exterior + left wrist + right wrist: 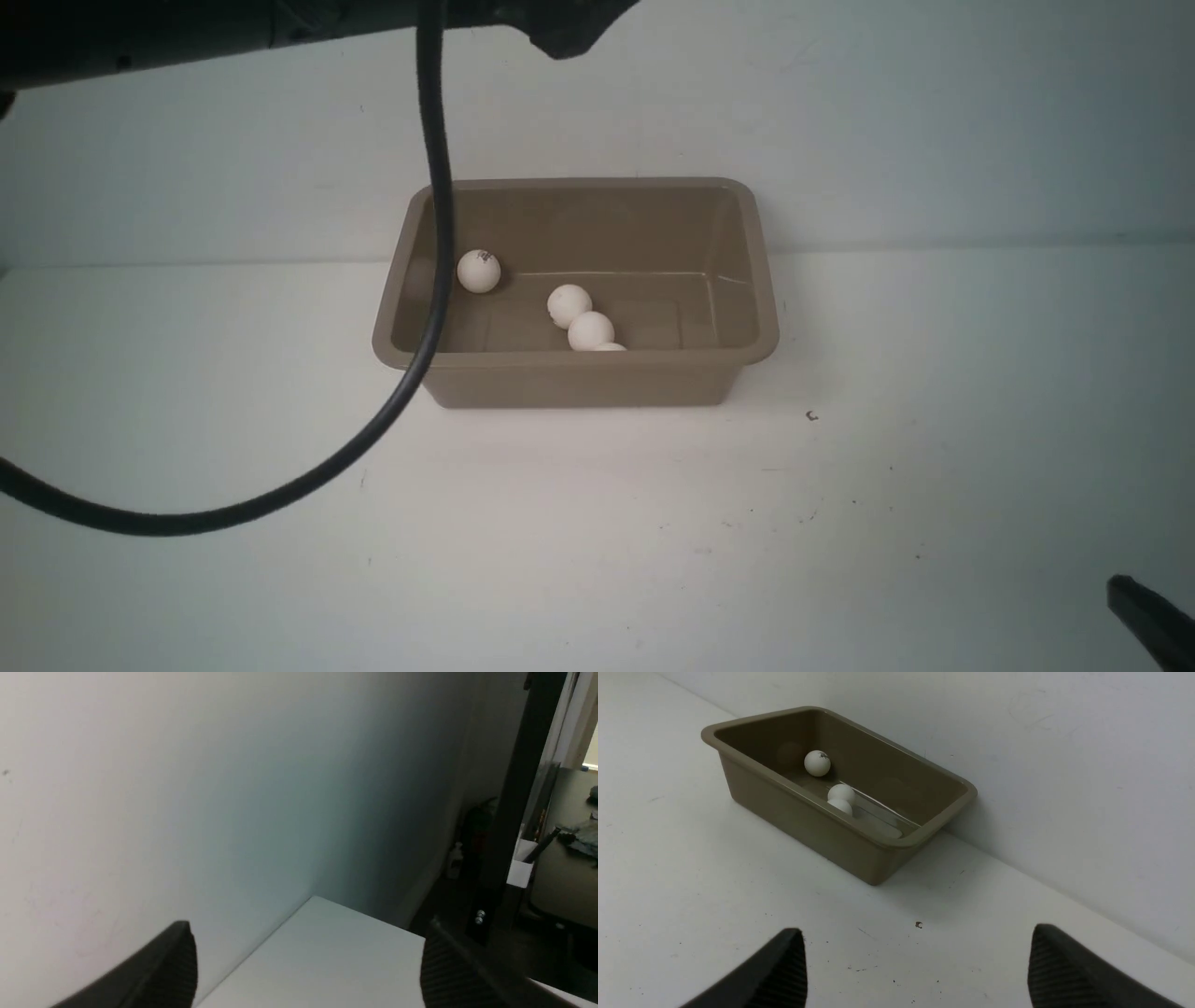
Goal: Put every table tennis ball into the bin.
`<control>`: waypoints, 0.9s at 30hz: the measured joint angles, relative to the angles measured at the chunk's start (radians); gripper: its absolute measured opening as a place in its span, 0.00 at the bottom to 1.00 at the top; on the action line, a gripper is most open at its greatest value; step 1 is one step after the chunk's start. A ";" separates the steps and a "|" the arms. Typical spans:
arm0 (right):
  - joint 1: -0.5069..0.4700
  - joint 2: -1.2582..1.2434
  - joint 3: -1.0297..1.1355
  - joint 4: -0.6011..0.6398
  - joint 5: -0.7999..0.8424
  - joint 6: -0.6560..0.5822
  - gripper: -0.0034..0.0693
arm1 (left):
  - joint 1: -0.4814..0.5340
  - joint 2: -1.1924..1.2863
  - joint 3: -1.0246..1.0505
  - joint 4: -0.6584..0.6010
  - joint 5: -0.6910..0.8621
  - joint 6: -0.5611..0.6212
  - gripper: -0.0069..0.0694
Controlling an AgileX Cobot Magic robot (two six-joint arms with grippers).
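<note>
The taupe bin stands at the back middle of the white table, against the wall. Inside it lie three white table tennis balls: one by its left wall and two touching near the middle; the top of another peeks over the front rim. The right wrist view shows the bin and balls. My right gripper is open and empty, well above the table, well short of the bin. My left gripper is open and empty, facing the wall.
My left arm crosses the top of the front view, and its black cable hangs in front of the bin's left end. A right fingertip shows at the lower right corner. A small dark speck lies on the table right of the bin.
</note>
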 joint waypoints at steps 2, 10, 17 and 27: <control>0.000 0.000 0.000 0.000 0.000 0.000 0.84 | -0.016 0.031 -0.005 -0.115 -0.090 0.090 0.86; 0.000 0.000 0.000 0.000 0.000 0.000 0.84 | -0.049 0.117 -0.026 -0.251 -0.309 0.315 0.86; 0.000 0.000 0.000 0.000 0.012 -0.001 0.84 | -0.052 0.089 -0.029 -0.257 -0.326 0.529 0.86; 0.000 0.000 0.000 0.000 0.104 0.012 0.84 | -0.054 0.032 -0.031 0.004 -0.504 0.204 0.86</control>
